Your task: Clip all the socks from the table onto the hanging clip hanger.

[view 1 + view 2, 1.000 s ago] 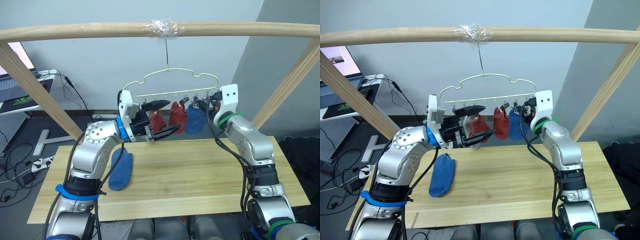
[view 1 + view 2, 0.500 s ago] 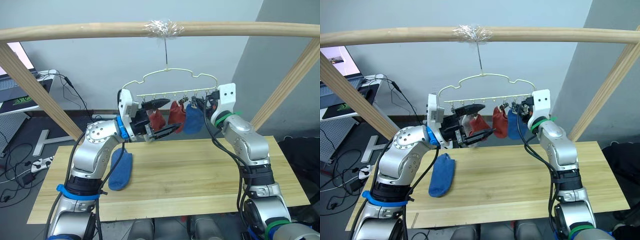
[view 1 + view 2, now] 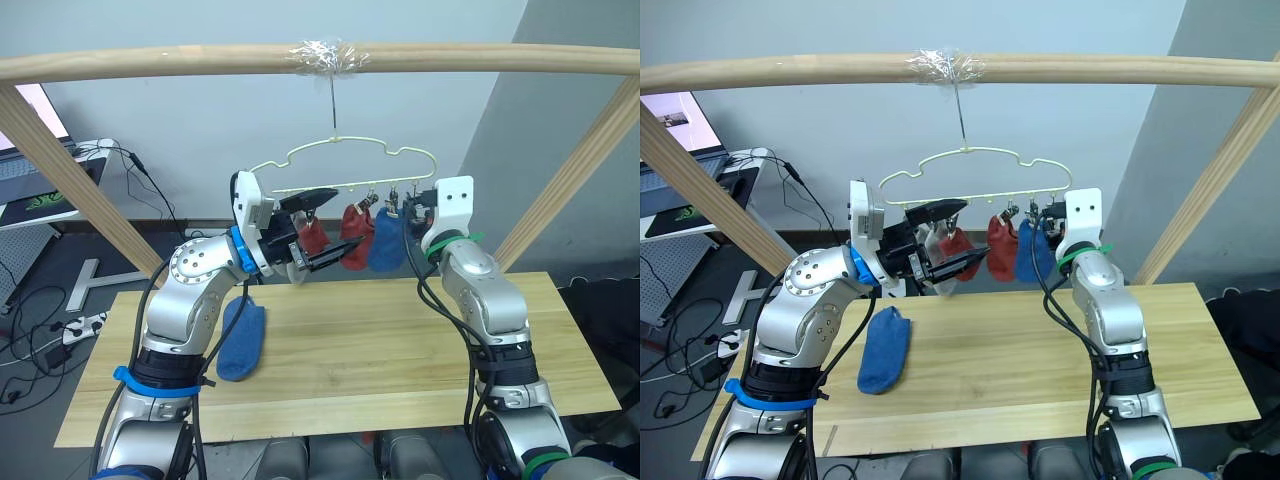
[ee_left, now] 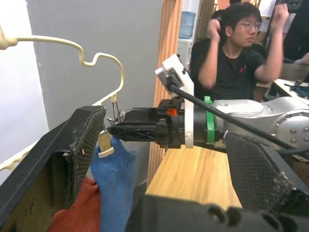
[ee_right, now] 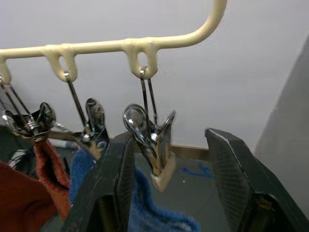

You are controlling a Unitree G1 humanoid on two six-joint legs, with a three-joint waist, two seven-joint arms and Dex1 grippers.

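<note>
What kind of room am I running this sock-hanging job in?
Probably a robotics lab or office test bay, not a home: the clip hanger hangs from a taped wooden rail frame, cables and a power strip lie on the floor, and a person sits at a desk nearby.

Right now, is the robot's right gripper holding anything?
No. The right gripper is open around an empty clip on the clip hanger, not pinching it.

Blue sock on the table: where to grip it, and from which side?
Judging by its pose, come straight down on the blue sock and pinch its upper end, nearest the left tool. It lies flat and lengthwise on the table, with bare wood all round, so a top pinch gathers fabric and leaves an edge for a clip.
</note>
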